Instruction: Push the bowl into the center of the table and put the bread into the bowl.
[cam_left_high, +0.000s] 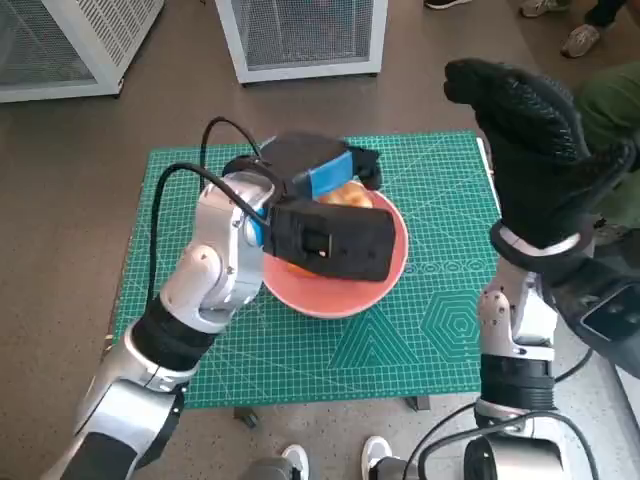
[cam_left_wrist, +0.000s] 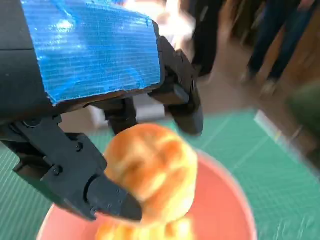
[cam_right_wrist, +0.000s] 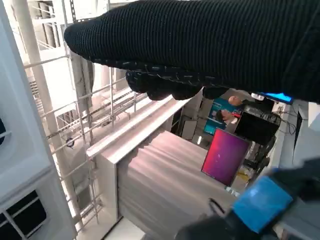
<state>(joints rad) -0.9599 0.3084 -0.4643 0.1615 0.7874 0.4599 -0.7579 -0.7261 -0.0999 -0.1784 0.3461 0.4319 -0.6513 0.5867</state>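
Head view: pink bowl (cam_left_high: 335, 290) sits near the middle of the green cutting mat (cam_left_high: 440, 330), so the push step looks done. Left hand (cam_left_high: 315, 170) hangs directly over the bowl, black gripper body lying across it and hiding most of the inside.

Left wrist view: bread (cam_left_wrist: 152, 170) is pinched between the black fingers (cam_left_wrist: 182, 100) of that hand, held above the bowl's floor; a paler lump below it is another bread already in the bowl. Holding it over the centre suits a short, straight drop.

Right hand (cam_left_high: 535, 130) is raised off the table's right edge, fingers together and holding nothing, presumably parked clear of the working arm. Release not yet made.
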